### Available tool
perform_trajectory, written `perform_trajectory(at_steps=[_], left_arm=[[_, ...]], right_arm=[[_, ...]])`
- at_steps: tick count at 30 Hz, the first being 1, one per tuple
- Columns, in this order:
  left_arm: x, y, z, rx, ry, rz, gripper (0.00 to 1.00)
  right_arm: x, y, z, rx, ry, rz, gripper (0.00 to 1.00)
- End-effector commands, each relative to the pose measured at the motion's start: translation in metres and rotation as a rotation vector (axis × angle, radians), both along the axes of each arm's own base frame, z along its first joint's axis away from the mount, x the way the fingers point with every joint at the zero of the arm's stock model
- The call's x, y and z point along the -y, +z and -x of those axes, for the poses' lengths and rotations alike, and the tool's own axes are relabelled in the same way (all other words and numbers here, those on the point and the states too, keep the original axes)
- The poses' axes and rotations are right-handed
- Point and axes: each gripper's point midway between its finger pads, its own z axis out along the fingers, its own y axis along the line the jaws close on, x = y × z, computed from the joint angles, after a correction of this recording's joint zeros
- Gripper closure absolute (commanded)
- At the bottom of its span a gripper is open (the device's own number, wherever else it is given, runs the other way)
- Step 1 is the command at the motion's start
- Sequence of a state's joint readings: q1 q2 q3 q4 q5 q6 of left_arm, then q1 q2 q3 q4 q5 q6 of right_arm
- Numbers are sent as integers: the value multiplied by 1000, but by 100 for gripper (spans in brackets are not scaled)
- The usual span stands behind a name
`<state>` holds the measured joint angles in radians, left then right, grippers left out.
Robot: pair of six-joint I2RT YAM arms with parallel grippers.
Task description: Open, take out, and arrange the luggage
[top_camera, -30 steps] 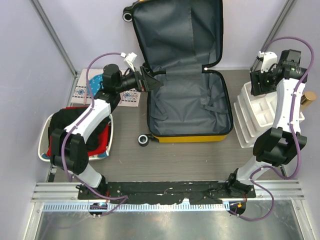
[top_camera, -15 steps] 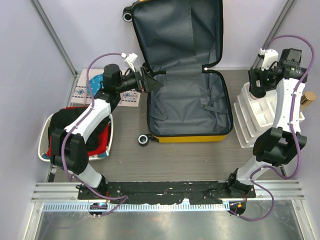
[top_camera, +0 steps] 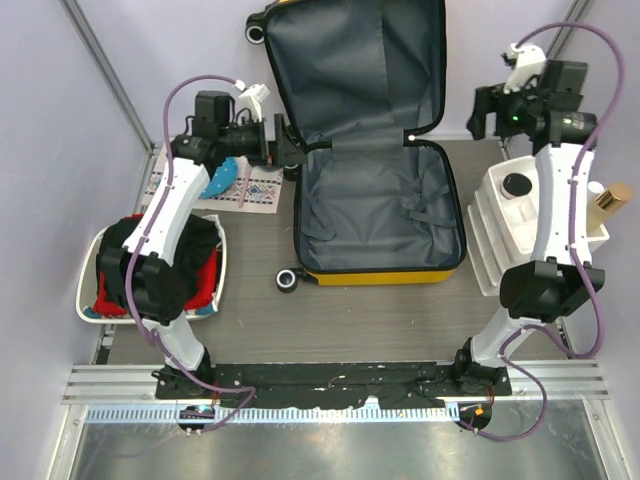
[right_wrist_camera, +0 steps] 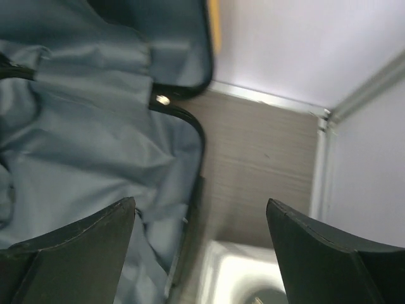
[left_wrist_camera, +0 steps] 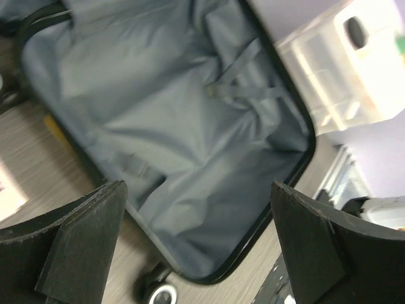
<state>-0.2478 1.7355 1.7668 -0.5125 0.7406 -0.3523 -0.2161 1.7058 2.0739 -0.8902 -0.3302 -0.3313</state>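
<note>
The luggage (top_camera: 380,200) lies open in the middle of the table. Its lid leans on the back wall, the grey lining shows, and a yellow shell edge runs along the front. My left gripper (top_camera: 290,148) hovers open at the suitcase's left rim near the hinge, nothing between its fingers. In the left wrist view the lining of the luggage (left_wrist_camera: 190,126) fills the gap of the left gripper (left_wrist_camera: 199,218). My right gripper (top_camera: 478,112) hangs open and empty, high beside the lid's right edge. The right gripper (right_wrist_camera: 201,218) looks down on the luggage rim (right_wrist_camera: 196,145) and bare table.
A white drawer unit (top_camera: 495,235) stands right of the suitcase, with a black round item (top_camera: 516,184) on top and a gold bottle (top_camera: 612,197) beside it. A white basket (top_camera: 88,305) of red and black clothes sits at left. A patterned cloth (top_camera: 255,190) lies behind it.
My right gripper opened wider and rose off the drawer unit toward the back wall, uncovering the black round item there. My left arm shifted a little sideways at the suitcase's left rim.
</note>
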Motion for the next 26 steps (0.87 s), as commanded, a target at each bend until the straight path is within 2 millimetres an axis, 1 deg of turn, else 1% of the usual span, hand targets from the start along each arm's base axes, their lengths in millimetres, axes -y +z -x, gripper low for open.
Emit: perform_trajectory(at_steps=[1, 2, 3, 4, 5, 6, 7, 8, 9, 10, 11, 12, 13, 14, 15, 16, 17, 21, 24, 26], left_arm=[[-53, -24, 8, -63, 90, -241, 0], [-66, -26, 6, -76, 132, -271, 0], [-80, -26, 0, -66, 188, -316, 0], [-88, -27, -2, -60, 208, -350, 0], [-98, -28, -2, -65, 240, -380, 0], [-110, -33, -5, -65, 284, -428, 0], [-116, -36, -4, -58, 300, -464, 0], [-123, -51, -1, -88, 313, -499, 0], [-131, -58, 0, -94, 338, -538, 0], [-135, -65, 3, -99, 342, -558, 0], [-138, -79, 12, -123, 326, -585, 0], [-140, -85, 15, -126, 320, -596, 0], [-142, -89, 15, -121, 330, -601, 0], [-144, -98, 24, -139, 331, -606, 0], [-143, -102, 27, -146, 329, -605, 0], [-143, -103, 27, -143, 334, -598, 1], [-143, -108, 32, -162, 338, -595, 0], [-142, -113, 37, -170, 337, -583, 0], [-142, -112, 36, -160, 343, -583, 1], [-142, -107, 34, -143, 343, -576, 1]], right_arm=[[-69, 17, -35, 108, 98, -140, 9], [-80, 18, -36, 117, 114, -166, 8], [-101, 1, -35, 84, 150, -196, 8], [-112, 5, -38, 113, 162, -229, 8], [-120, 0, -38, 110, 175, -245, 7], [-144, -20, -30, 72, 217, -260, 8], [-155, -20, -31, 96, 229, -295, 7], [-162, -26, -28, 100, 239, -308, 8], [-170, -49, -16, 59, 235, -357, 7], [-187, -48, -14, 92, 281, -374, 7], [-193, -56, -9, 91, 284, -377, 7], [-202, -82, 1, 47, 294, -371, 7], [-215, -82, 9, 59, 328, -367, 7], [-219, -90, 13, 50, 332, -365, 7], [-220, -108, 18, 28, 326, -362, 7], [-224, -109, 25, 31, 339, -362, 7], [-223, -122, 30, 5, 330, -359, 7], [-221, -128, 39, 7, 316, -350, 7], [-221, -122, 43, 22, 318, -348, 7], [-222, -112, 44, 45, 327, -346, 7]])
